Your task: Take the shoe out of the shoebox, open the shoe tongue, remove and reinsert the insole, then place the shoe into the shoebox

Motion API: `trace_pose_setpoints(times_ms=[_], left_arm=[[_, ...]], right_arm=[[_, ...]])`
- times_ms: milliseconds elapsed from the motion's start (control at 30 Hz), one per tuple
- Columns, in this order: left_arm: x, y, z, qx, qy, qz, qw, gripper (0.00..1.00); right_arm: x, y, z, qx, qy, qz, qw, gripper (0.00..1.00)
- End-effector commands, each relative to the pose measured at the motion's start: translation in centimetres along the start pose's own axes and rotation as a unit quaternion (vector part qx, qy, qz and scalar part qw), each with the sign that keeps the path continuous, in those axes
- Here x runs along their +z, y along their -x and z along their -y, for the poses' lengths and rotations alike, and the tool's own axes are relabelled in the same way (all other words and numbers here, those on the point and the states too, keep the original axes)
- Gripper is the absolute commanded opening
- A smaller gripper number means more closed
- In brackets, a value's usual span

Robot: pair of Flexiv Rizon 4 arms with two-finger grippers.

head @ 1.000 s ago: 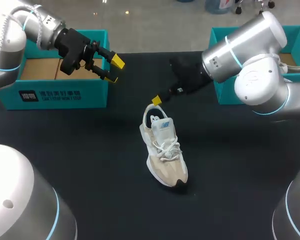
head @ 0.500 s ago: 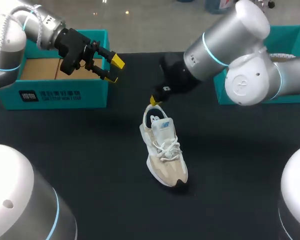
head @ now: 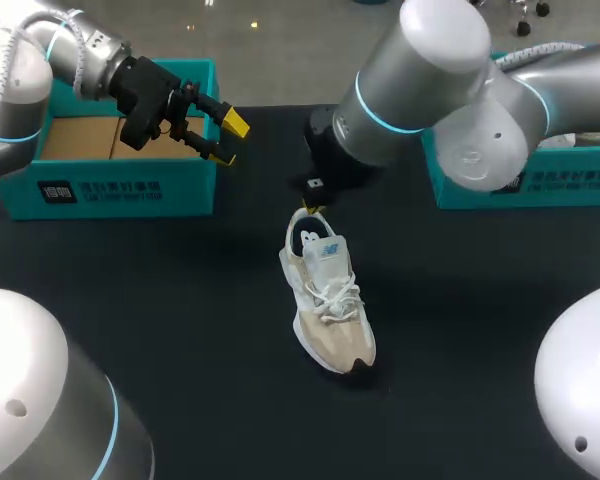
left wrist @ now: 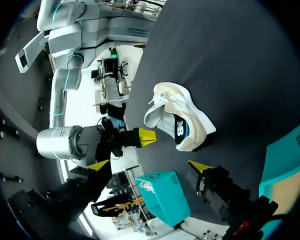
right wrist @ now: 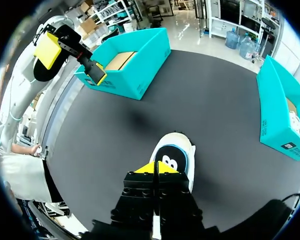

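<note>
The white and beige lace-up sneaker (head: pixel 330 310) stands upright on the black bench (head: pixel 180 300), out of both boxes and about midway between them. Its toe points to the near edge and its heel to the far side. Its laces are tied, its padded tongue (head: pixel 327 250) stands up, and the dark insole (head: pixel 306 238) shows in the opening behind it.

The right claw (right wrist: pixel 156 169) hangs just over the heel opening with its two yellow tips pressed together and nothing between them. Whether it touches the shoe cannot be told.

The teal cardboard shoebox with a brown inside (head: pixel 120 185) sits at the bench's left. The left claw (head: pixel 229 140) hovers at its near right corner, well apart from the shoe, fingers spread and holding nothing. A second teal shoebox (head: pixel 525 185) sits at the right, partly behind the right arm.
</note>
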State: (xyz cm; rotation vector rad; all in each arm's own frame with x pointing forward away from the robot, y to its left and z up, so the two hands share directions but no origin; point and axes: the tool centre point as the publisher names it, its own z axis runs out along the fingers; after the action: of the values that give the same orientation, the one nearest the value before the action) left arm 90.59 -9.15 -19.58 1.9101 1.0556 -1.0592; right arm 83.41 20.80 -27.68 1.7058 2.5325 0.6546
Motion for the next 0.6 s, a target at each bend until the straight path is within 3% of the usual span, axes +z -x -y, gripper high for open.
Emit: trace_pose_setpoints(times_ms=[33,600], left_arm=[[-0.1,0.0,0.0,0.000,-0.001,-0.001,1.000,1.00],[-0.1,0.0,0.0,0.000,-0.001,-0.001,1.000,1.00]], right_arm=[[0.5,-0.3,0.2,0.003,-0.004,0.091,0.996,0.00],[4.8,1.6,3.3,0.072,-0.060,0.071,0.993,0.00]])
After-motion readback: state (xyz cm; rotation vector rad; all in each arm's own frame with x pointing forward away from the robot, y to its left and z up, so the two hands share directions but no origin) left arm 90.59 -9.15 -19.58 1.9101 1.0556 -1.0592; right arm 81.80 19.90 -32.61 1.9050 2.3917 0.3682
